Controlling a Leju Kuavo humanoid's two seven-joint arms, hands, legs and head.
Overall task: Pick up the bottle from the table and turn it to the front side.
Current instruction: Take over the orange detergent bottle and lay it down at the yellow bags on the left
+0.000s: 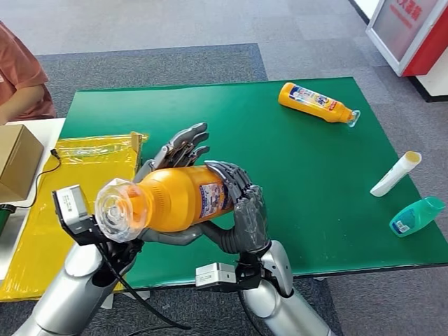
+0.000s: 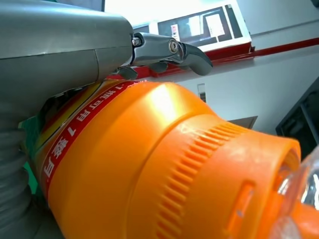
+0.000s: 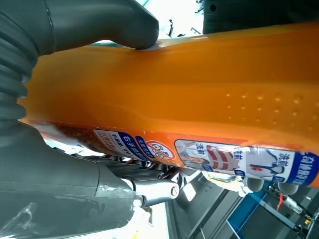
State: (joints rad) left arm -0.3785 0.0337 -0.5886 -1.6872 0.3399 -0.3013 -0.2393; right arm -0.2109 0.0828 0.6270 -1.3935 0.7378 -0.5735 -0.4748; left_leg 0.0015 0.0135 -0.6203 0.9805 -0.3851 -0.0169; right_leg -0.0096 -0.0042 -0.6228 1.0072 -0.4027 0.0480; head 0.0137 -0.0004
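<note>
Above the green desk, orange bottle already lifted and lying crosswise, gripped at the base by the right hand and cradled near the neck by the left hand; turning to the front apparently unfinished.

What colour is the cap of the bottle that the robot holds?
Clear, see-through cap over an orange neck; it shows best in the head view.

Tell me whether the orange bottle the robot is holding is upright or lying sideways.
Sideways. The orange bottle lies roughly level above the green mat, clear cap toward the camera, held by the right hand and left hand.
</note>
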